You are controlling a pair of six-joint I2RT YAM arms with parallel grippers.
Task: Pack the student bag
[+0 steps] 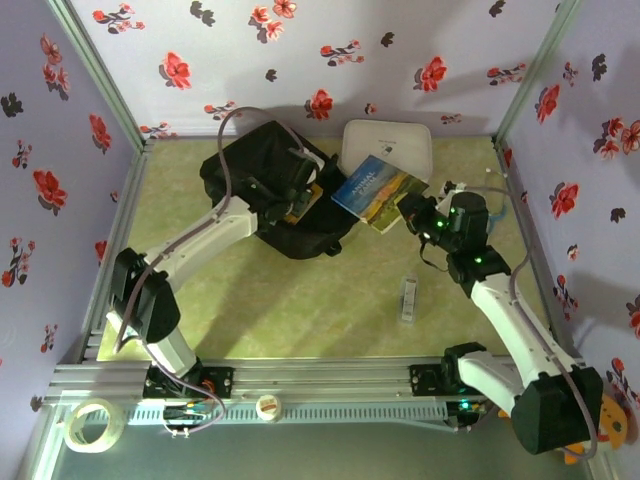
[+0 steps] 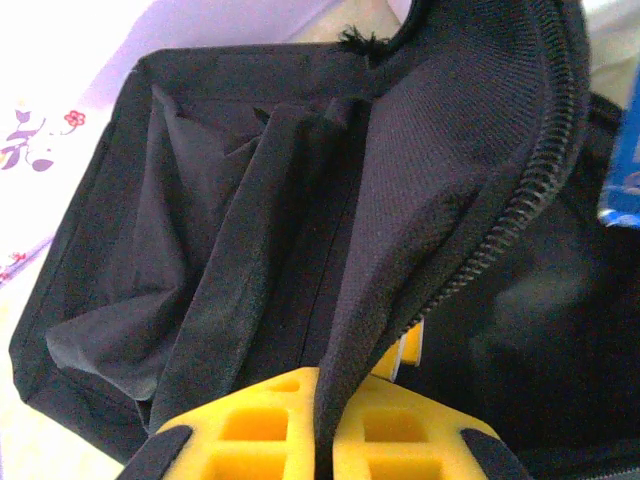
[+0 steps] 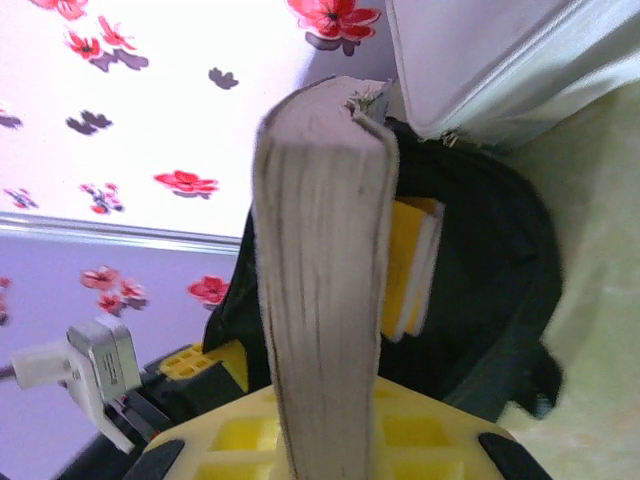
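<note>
From above, you see the student bag [image 1: 262, 170] lying on the tabletop [image 1: 300, 300] toward its far edge, left of the middle. Your left gripper [image 1: 291, 207] sits on the bag's open mouth. Your right gripper [image 1: 412, 216] holds a book [image 1: 375, 192] by its right end. The book is tilted, and its other end reaches over the bag's right side. A white zip case [image 1: 395, 145] lies at the far edge behind the book. A small white object [image 1: 408, 300] lies alone nearer the front edge, right of the middle.

In the left wrist view, your left gripper [image 2: 325, 425] has its yellow jaws pressed together on a flap [image 2: 400, 200] of the student bag [image 2: 200, 250], with the zipper running along the flap's edge.

In the right wrist view, your right gripper [image 3: 325, 430] pinches the book [image 3: 325, 250] spine-up, pages facing you. Beyond it the student bag [image 3: 490, 290] gapes open with a yellow pad [image 3: 410, 265] inside. The white zip case [image 3: 500, 60] is behind the bag.
</note>
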